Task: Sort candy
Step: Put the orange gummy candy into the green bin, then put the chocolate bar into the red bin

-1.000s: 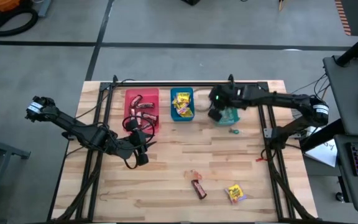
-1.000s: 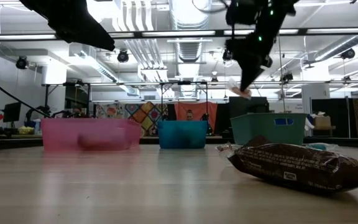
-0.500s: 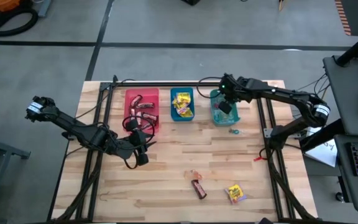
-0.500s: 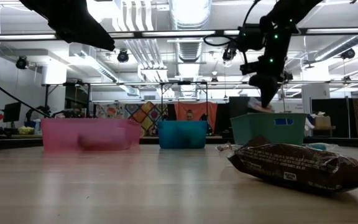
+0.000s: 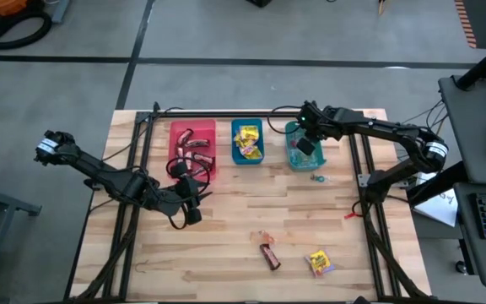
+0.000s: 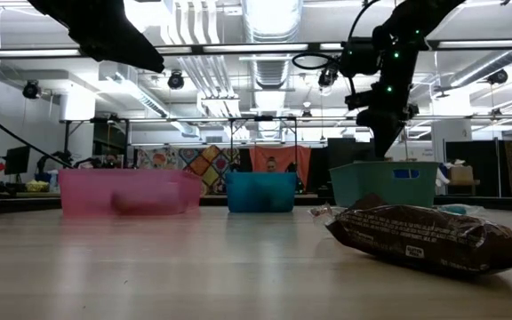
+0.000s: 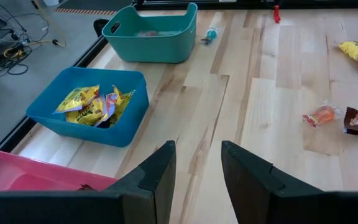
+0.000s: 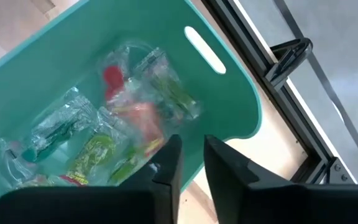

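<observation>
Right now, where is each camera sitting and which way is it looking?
High view: overhead, straight down on the table; both arms show.
Low view: tabletop level, facing the room; right arm over the teal bin.
Left wrist view: past its own fingers toward the bins.
Right wrist view: down into the teal bin.
All four share the teal bin.

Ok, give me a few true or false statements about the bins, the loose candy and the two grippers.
1. The right gripper hangs over the teal bin. True.
2. The blue bin holds yellow packets. True.
3. The left gripper holds a brown bar. False: nothing is between its fingers.
4. No candy is left on the table. False: a brown bar and a yellow packet lie near the front edge.
</observation>
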